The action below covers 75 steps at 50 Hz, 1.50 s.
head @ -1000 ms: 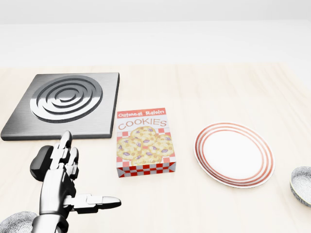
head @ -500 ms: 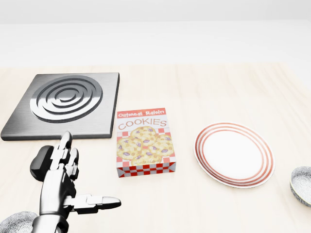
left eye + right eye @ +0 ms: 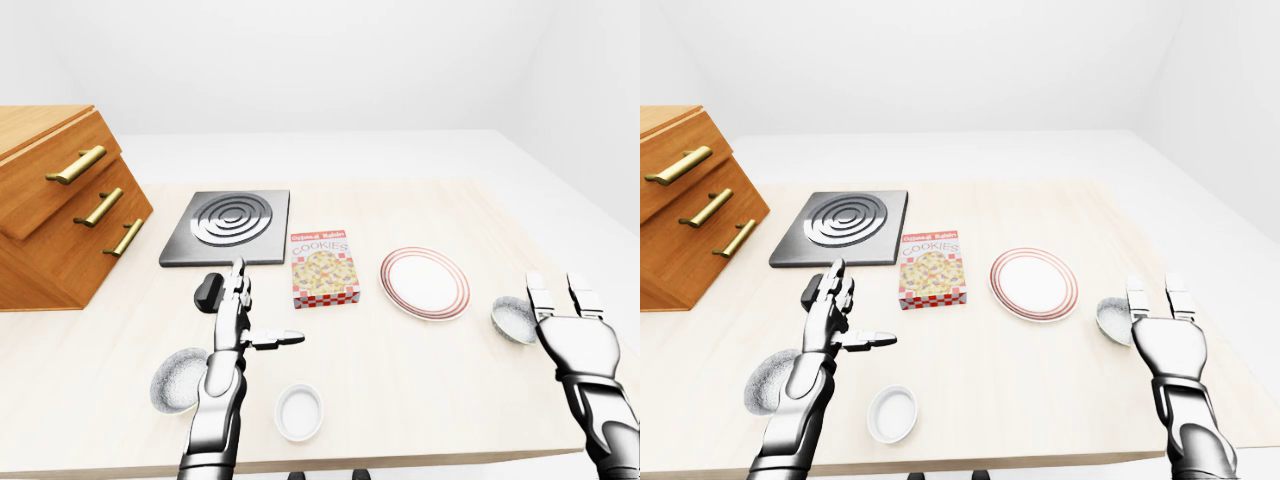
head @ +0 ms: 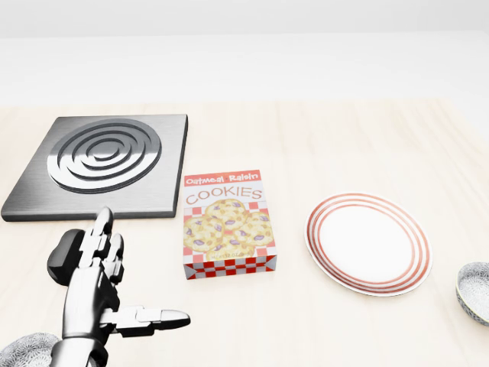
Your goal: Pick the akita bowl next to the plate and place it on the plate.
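The akita bowl [image 3: 510, 320], grey and patterned, sits on the table just right of the red-rimmed white plate [image 3: 424, 283]. In the head view only the bowl's left part [image 4: 475, 291] shows at the right edge. My right hand [image 3: 556, 296] is open with fingers pointing up, right beside the bowl on its right and apart from it, holding nothing. My left hand [image 3: 264, 308] is open too, fingers straight and thumb out to the right, hovering over the table left of the cookie box.
A cookies box [image 3: 323, 269] lies left of the plate, right of a metal burner plate [image 3: 228, 226]. A second patterned bowl [image 3: 178, 381] and a small white bowl [image 3: 300, 411] sit low on the table. A black object [image 3: 208, 292] lies by my left hand. Wooden drawers [image 3: 55, 205] stand at left.
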### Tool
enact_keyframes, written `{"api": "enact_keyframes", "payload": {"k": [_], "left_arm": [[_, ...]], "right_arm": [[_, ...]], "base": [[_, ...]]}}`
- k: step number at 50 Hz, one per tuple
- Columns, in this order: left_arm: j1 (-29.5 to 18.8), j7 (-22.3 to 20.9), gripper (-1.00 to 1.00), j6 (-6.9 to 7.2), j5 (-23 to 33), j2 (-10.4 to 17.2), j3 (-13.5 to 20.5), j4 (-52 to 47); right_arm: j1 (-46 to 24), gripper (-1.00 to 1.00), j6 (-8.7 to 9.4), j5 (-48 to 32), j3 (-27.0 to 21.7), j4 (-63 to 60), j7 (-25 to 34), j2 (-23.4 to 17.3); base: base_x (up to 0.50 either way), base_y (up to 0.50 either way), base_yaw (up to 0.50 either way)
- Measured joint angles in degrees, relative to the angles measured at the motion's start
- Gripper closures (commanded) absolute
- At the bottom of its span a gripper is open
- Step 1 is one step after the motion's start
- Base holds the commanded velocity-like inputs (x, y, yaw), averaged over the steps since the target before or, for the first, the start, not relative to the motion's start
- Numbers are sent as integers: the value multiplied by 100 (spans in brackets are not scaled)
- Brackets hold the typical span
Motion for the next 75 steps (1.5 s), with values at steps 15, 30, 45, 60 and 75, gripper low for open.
{"api": "enact_keyframes", "payload": {"k": [15, 30, 45, 60, 75], "left_arm": [[3, 8, -100, 12, 12, -6, -11, -11], [-11, 11, -100, 2, 2, -3, -2, 21], [-21, 24, -100, 8, -10, 4, 15, 24], [-19, 34, -100, 11, -4, 0, 7, 10], [8, 55, -100, 22, 20, -6, -5, -72]], "right_arm": [[-620, -100, 0, 119, 353, 719, 0, -245], [-786, -100, 0, 95, 760, 1149, 0, -179], [-1063, -100, 3, -75, 979, 1539, 0, -156], [-1755, -100, 3, -40, 1322, 2500, 0, -260], [-2422, -100, 3, 46, 1771, 3491, 0, -332]], "base": [[0, 0, 0], [0, 0, 0], [0, 0, 0], [0, 0, 0], [0, 0, 0]]}}
